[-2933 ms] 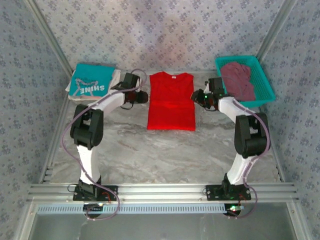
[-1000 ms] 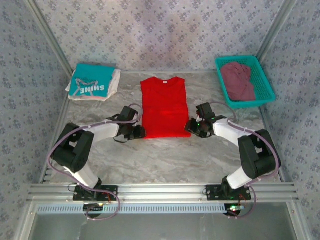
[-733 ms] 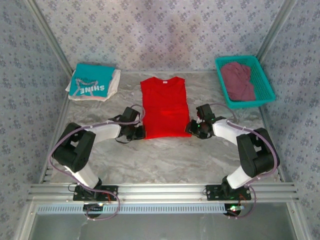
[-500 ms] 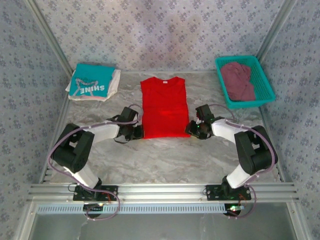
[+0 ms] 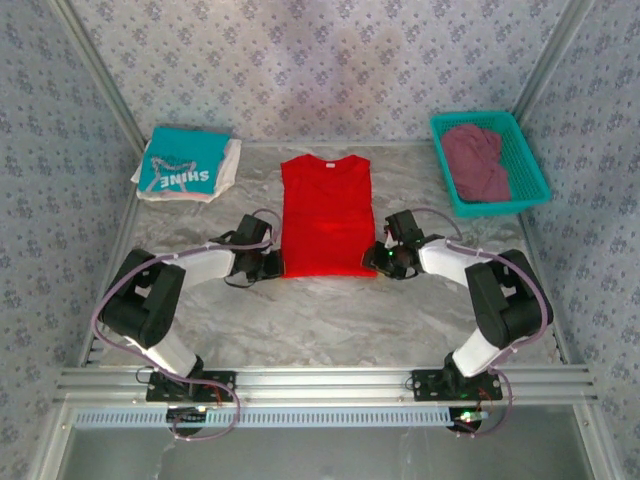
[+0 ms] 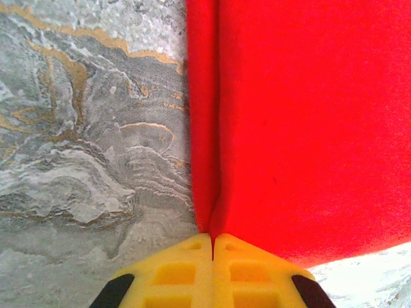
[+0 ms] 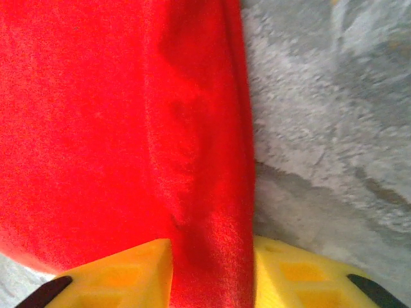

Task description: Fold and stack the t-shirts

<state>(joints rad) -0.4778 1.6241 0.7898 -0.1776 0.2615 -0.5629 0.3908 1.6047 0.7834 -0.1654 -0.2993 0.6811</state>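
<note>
The bright red t-shirt (image 5: 325, 215) lies flat in the middle of the table, sleeves folded in, collar at the far end. My left gripper (image 5: 272, 262) is at its near left corner. In the left wrist view the yellow jaws meet, shut on the red t-shirt's (image 6: 302, 115) corner fold, at the left gripper (image 6: 212, 239). My right gripper (image 5: 385, 258) is at the near right corner. Its jaws stand apart astride the red t-shirt's (image 7: 115, 115) edge, which fills the right gripper's (image 7: 212, 256) gap. The teal "SHINE" t-shirt (image 5: 180, 163) lies folded on a white one (image 5: 226, 165).
A teal basket (image 5: 533, 165) at the back right holds the crumpled maroon t-shirt (image 5: 476, 160). The folded stack sits at the back left by the left wall. Bare marble table (image 5: 330, 315) stretches between the red shirt and the arm bases.
Both grippers have moved down to the red shirt's near corners. The shirt's lower end has shifted slightly left. The rest of the shirt lies as before.
</note>
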